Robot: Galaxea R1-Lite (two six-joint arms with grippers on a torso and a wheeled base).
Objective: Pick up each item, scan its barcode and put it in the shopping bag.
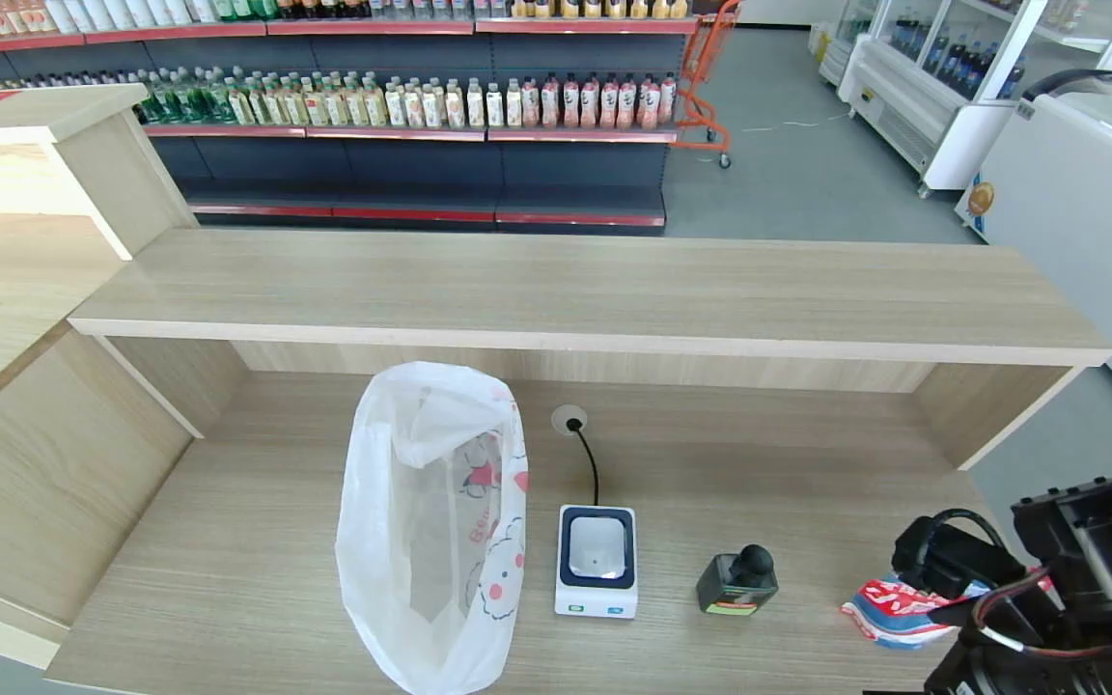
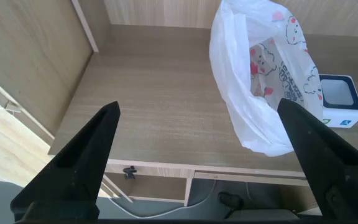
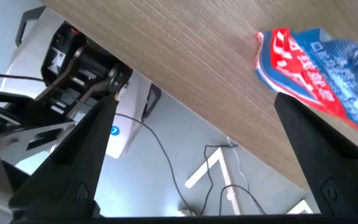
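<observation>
Shopping bag (image 1: 421, 541) on wooden counter (image 1: 807, 454), shelves (image 1: 402, 106) behind

On the counter (image 1: 807, 454) stand, left to right, the shopping bag (image 1: 430, 526), scanner (image 1: 596, 561), bottle (image 1: 737, 582) and packet (image 1: 889, 608).

No lettering can be read. The shopping bag (image 1: 430, 541), left of centre, bears red print beside cartoon faces. The packet (image 1: 884, 610) at lower right carries white characters on red. The bottle (image 1: 737, 584) has a coloured label. In the head view the packet's characters are too small to make out.
</observation>
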